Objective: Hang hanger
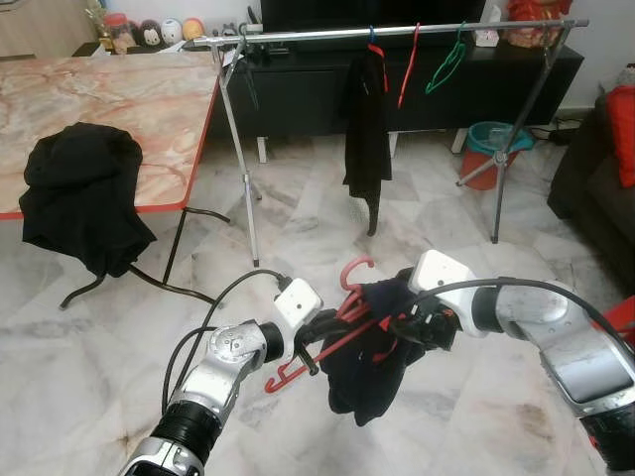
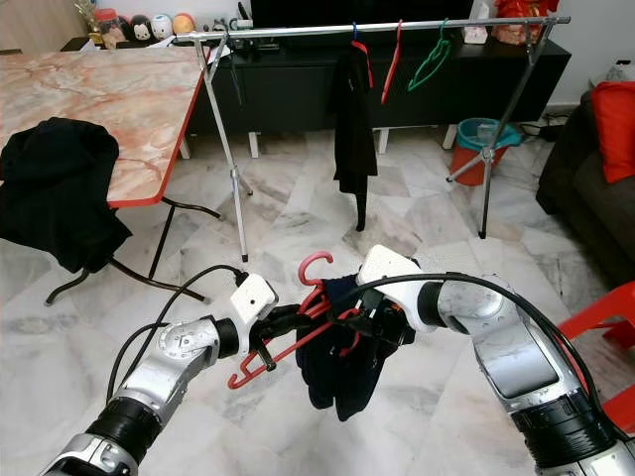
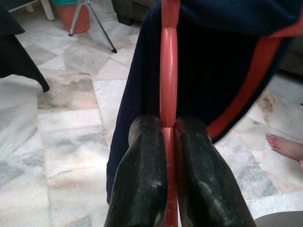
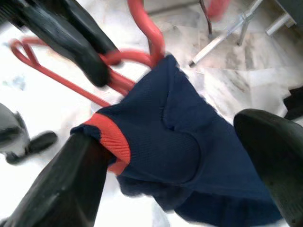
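Red hanger [image 1: 319, 342] held low over marble floor [image 1: 298, 223], between both arms, well short of clothes rail [image 1: 397, 33]. Long axis tilted: lower end down toward robot's left, hook [image 1: 355, 270] up, curling toward rail. Thin smooth plastic, rounded bar. Navy knit garment [image 1: 365, 372] with red-orange trim draped on hanger, sagging below.

Left gripper [image 3: 169, 137]: fingers [image 3: 142, 179] pressed together, pinching hanger bar between them.

Right gripper [image 4: 189, 142]: fingers [image 4: 71, 184] spread wide around bunched navy fabric, one finger against red trim; firm grip on cloth cannot be told.

Rail: silver metal tube on tripod legs, holding black garment [image 1: 365, 139], red and green hangers [image 1: 444, 61]. Black cloth [image 1: 84, 193] heaped on corner of marble-pattern, red-edged table [image 1: 149, 99]. Bare foot [image 3: 286, 145] on tiles in left wrist view.
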You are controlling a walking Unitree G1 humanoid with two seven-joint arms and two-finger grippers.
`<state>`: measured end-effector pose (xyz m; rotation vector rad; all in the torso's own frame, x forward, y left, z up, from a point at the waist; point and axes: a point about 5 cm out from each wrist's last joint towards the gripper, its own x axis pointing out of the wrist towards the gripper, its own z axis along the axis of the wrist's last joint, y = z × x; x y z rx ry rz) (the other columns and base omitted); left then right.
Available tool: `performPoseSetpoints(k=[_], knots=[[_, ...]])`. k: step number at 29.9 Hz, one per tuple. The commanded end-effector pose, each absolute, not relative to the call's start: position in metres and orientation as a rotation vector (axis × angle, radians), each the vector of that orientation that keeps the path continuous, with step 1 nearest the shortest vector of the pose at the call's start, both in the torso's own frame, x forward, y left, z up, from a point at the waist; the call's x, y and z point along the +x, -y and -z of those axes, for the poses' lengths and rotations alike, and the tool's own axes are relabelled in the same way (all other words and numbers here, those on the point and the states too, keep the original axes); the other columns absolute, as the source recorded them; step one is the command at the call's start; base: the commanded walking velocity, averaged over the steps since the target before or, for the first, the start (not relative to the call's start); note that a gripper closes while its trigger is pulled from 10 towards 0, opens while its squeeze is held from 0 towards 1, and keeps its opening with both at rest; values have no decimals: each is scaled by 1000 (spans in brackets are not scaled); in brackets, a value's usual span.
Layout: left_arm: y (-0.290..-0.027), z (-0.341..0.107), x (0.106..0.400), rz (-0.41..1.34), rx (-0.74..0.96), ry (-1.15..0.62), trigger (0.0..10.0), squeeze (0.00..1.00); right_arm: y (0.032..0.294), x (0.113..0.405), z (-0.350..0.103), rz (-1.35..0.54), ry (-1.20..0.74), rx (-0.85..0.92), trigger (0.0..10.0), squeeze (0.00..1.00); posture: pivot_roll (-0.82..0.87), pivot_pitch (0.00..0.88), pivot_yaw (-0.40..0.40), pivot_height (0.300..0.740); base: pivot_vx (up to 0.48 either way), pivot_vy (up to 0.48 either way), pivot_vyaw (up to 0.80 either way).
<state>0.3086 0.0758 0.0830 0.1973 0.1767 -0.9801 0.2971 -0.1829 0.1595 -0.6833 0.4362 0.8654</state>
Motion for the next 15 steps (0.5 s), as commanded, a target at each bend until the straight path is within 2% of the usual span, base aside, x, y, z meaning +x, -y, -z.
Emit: performPoseSetpoints(k=[1, 3, 6, 15], knots=[[-77, -85, 310, 974, 174, -166, 10000, 0, 185, 298, -159, -858, -466, -706, 10000, 1000, -38, 62, -8, 740, 0, 0, 0], [-77, -85, 310, 975, 175, -168, 10000, 0, 184, 296, -157, -875, -482, -703, 10000, 1000, -36, 62, -7, 740, 0, 0, 0], [-78, -85, 309, 979, 178, -170, 10000, 0, 193, 293, -150, -849, -549, -801, 10000, 1000, -37, 62, -5, 740, 0, 0, 0], [-79, -84, 309, 982, 183, -173, 10000, 0, 189, 293, -153, -868, -501, -733, 10000, 1000, -36, 62, -4, 740, 0, 0, 0]])
